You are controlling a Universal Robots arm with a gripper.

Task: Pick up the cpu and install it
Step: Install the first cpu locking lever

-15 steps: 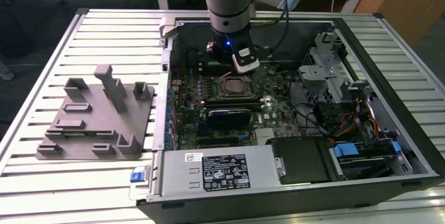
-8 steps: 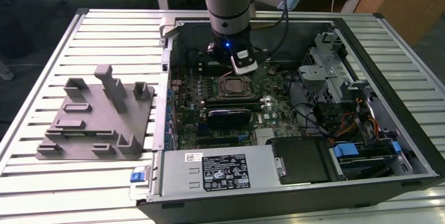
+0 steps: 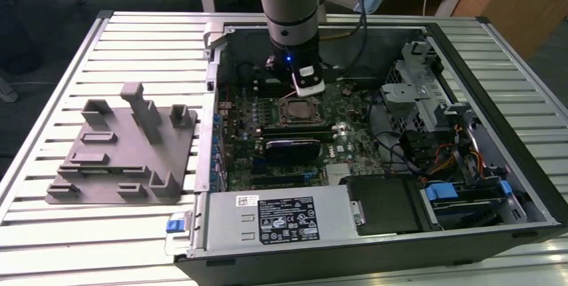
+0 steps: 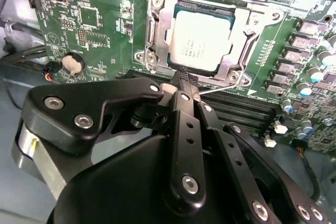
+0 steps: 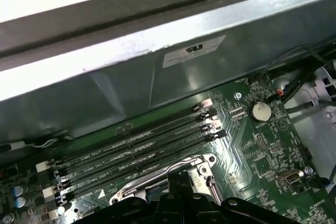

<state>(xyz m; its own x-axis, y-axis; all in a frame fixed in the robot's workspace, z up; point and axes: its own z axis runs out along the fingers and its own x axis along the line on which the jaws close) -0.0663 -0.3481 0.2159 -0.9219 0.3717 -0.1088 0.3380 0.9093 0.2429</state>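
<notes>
Slatted metal table [image 3: 116, 233] carries an open computer case [image 3: 523, 166], and at the table's nine o'clock sits a grey fixture block [image 3: 124, 156]. Inside the case lies the green motherboard [image 4: 100, 19]. The arm [image 3: 288, 6] stands over its twelve o'clock edge. The gripper [image 4: 185, 83] hangs just above the socket frame [image 4: 152, 30], fingertips pressed together, holding nothing. The cpu [image 4: 202, 40] lies seated in that frame.
</notes>
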